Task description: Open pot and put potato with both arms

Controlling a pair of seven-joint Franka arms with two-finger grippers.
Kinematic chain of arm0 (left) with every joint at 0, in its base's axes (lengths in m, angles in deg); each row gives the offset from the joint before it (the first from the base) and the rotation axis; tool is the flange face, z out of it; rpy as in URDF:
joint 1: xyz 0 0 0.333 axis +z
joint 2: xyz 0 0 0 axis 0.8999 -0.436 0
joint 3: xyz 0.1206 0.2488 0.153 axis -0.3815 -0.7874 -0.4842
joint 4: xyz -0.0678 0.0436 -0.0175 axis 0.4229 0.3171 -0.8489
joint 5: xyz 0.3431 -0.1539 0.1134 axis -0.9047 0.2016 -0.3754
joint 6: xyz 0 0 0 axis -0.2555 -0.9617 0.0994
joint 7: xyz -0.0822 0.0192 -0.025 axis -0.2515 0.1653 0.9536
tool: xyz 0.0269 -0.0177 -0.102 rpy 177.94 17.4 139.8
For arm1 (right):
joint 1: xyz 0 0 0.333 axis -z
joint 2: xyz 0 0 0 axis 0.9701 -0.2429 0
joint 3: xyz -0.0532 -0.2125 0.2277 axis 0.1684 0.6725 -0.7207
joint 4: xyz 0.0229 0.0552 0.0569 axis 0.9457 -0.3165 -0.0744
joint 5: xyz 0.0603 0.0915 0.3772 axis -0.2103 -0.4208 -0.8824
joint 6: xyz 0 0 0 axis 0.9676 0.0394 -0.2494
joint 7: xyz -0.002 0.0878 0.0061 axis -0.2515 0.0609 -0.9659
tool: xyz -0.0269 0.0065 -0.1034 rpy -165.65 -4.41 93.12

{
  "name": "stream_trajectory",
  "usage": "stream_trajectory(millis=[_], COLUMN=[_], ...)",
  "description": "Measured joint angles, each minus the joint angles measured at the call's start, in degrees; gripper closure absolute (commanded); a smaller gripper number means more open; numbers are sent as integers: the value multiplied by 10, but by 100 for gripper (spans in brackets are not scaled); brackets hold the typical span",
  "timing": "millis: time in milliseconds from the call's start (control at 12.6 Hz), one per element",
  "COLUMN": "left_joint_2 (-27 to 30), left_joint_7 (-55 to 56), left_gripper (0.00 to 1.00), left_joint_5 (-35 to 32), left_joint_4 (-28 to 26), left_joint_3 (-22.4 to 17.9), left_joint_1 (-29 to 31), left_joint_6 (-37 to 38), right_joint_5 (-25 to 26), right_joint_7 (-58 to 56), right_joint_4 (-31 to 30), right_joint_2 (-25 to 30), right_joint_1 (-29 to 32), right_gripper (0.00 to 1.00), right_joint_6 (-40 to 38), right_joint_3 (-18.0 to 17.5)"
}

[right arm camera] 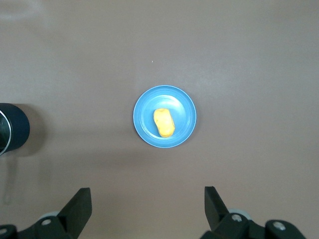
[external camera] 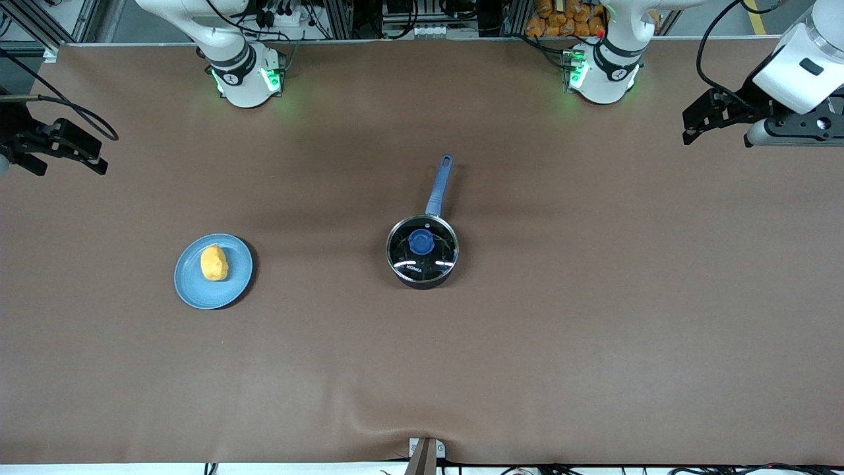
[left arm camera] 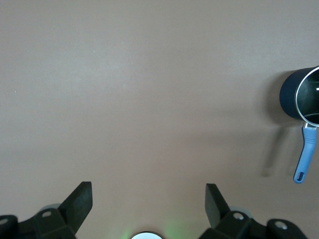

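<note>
The pot (external camera: pixel 422 254) stands near the middle of the table (external camera: pixel 593 330), its glass lid (external camera: pixel 422 247) in place with the blue knob (external camera: pixel 421 242) at the centre, and its long blue handle (external camera: pixel 439 186) points away from the front camera, toward the line of the bases. The potato (external camera: pixel 214 263) lies on a light-blue plate (external camera: pixel 191 290), well apart from the pot, toward the right arm's end of the table; its long axis runs roughly from near to far in the front view. The left gripper (external camera: pixel 689 128) hangs high over the table at the left arm's end, its fingers (left arm camera: pixel 79 201) spread wide and holding nothing, and the pot shows only at the margin of its wrist view. The right gripper (external camera: pixel 100 158) hangs high over the table at the right arm's end, also spread wide and empty, and the plate with the potato is almost centred in its wrist view. So I judge that the right arm is the nearer one to the potato, and the left arm is free for the lid, which must come off first. The left arm needs a reach toward the middle, and the right one mainly needs to go down. The table around the pot and the plate is bare, so there is much room to set the lid down, and both things are far from any edge.
</note>
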Motion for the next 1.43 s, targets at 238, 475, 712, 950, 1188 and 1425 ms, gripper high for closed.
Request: stream_trajectory(millis=[238, 475, 712, 950, 1188, 1425], left_joint_2=[0, 0, 0, 0, 0, -8], left_joint_7=[11, 12, 13, 25, 39, 56], left_gripper=[0, 0, 0, 0, 0, 0], left_joint_5=[0, 0, 0, 0, 0, 0], left_joint_4=[1, 2, 2, 2, 4, 15], left_joint_3=[0, -1, -2, -1, 1, 4], left_joint_1=[0, 1, 1, 1, 0, -7], left_joint_6=[1, 4, 5, 5, 5, 5], right_joint_5=[0, 0, 0, 0, 0, 0], right_joint_7=[0, 0, 0, 0, 0, 0], right_joint_4=[0, 0, 0, 0, 0, 0], right_joint_2=[0, 0, 0, 0, 0, 0], right_joint_1=[0, 0, 0, 0, 0, 0], right_gripper=[0, 0, 0, 0, 0, 0], right_joint_6=[0, 0, 0, 0, 0, 0], right_joint_3=[0, 0, 0, 0, 0, 0])
